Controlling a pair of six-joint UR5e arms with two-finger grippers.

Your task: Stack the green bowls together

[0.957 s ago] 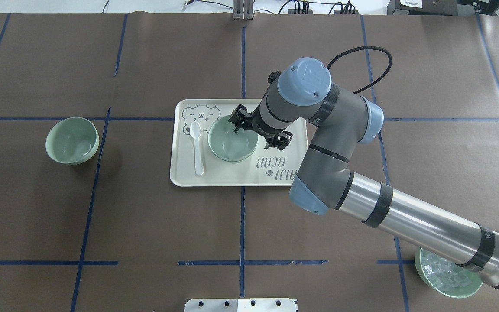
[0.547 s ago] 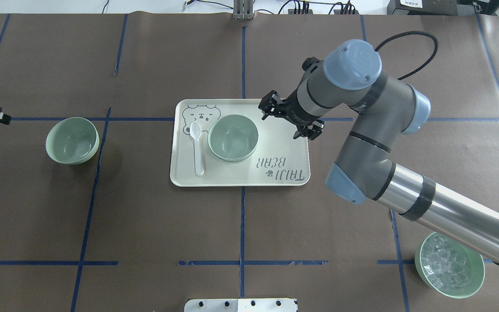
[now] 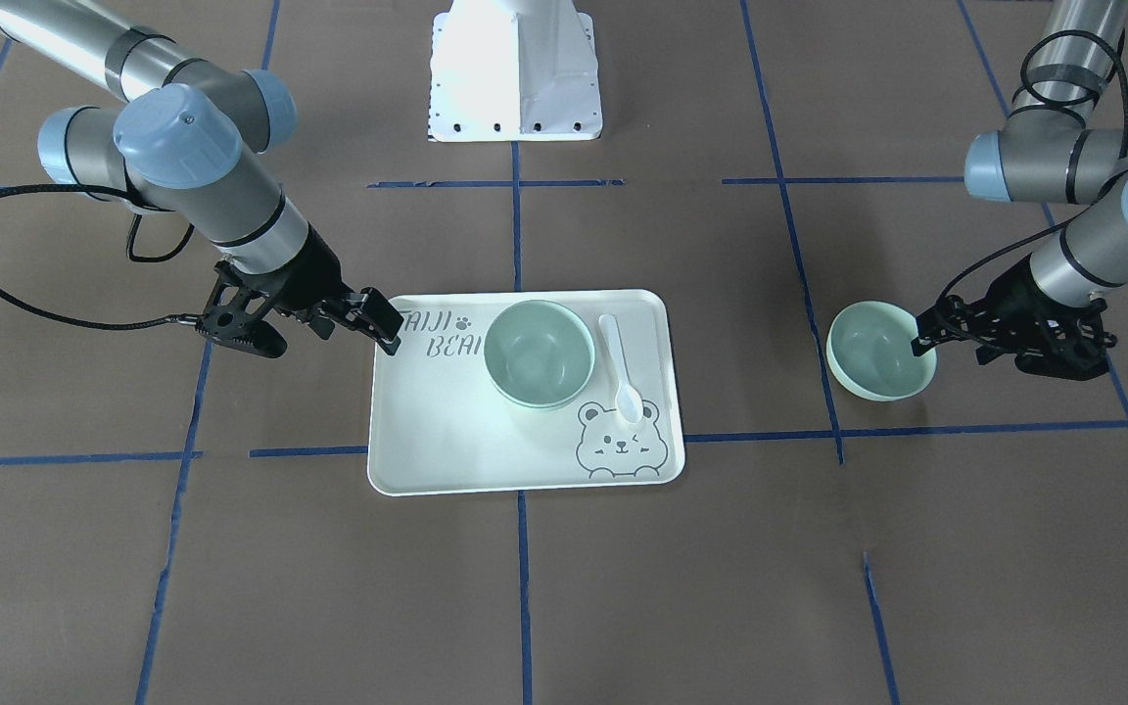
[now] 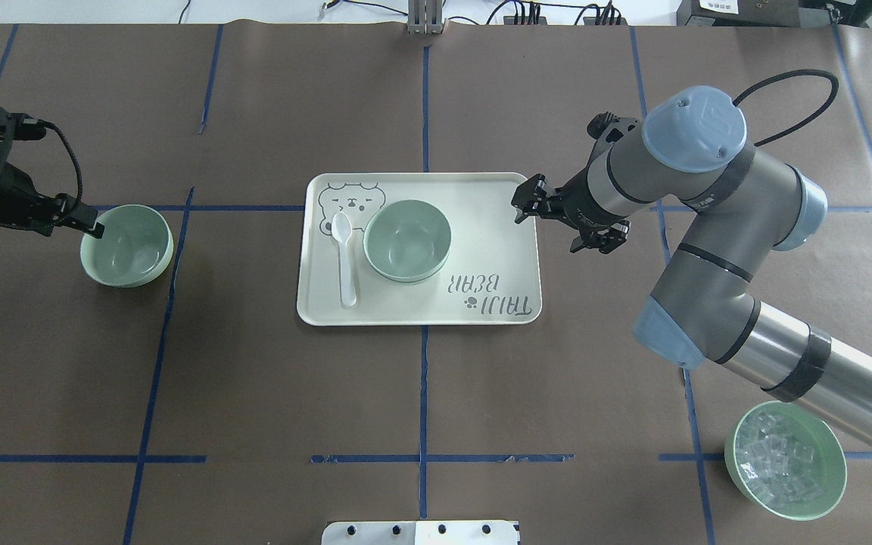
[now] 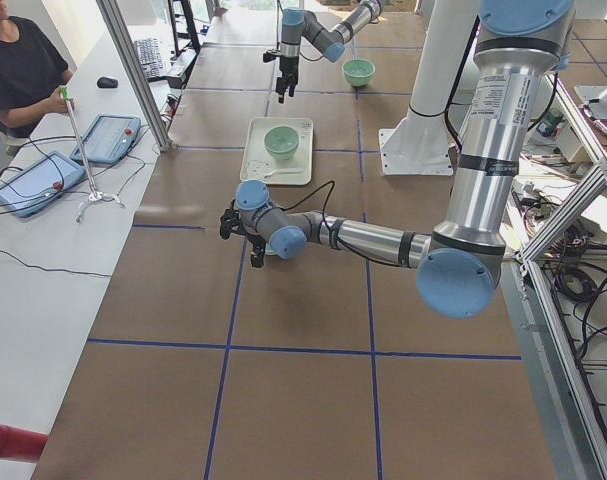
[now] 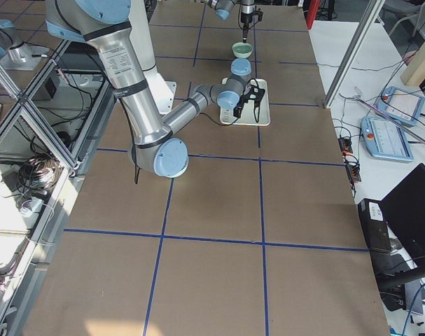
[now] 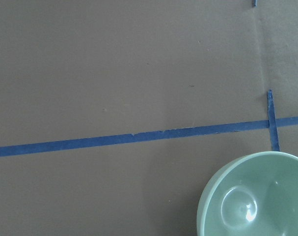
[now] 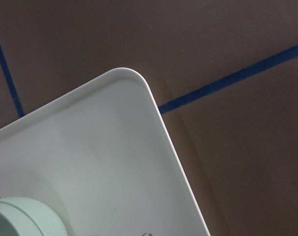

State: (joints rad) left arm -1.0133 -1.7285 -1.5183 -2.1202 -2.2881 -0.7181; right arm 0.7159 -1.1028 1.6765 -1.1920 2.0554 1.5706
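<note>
A stack of green bowls (image 4: 407, 241) stands in the middle of the tray (image 4: 496, 227); two rims show, also in the front view (image 3: 539, 352). A single green bowl (image 4: 126, 245) stands on the table at the left, seen too in the front view (image 3: 880, 350) and the left wrist view (image 7: 257, 201). My left gripper (image 4: 57, 219) is open and empty, one fingertip at that bowl's outer rim. My right gripper (image 4: 565, 223) is open and empty, just off the tray's right edge, apart from the stack. The right wrist view shows the tray corner (image 8: 99, 147) and a bit of the stack (image 8: 21, 216).
A white spoon (image 4: 345, 257) lies on the tray left of the stack. A matching green bowl of clear cubes (image 4: 784, 462) stands at the near right, under my right arm. A white base plate (image 4: 421, 534) sits at the near edge.
My right gripper let go of the bowl on the tray and drew back to the right, past the tray's edge. My left arm came in from the left up to the single bowl.
</note>
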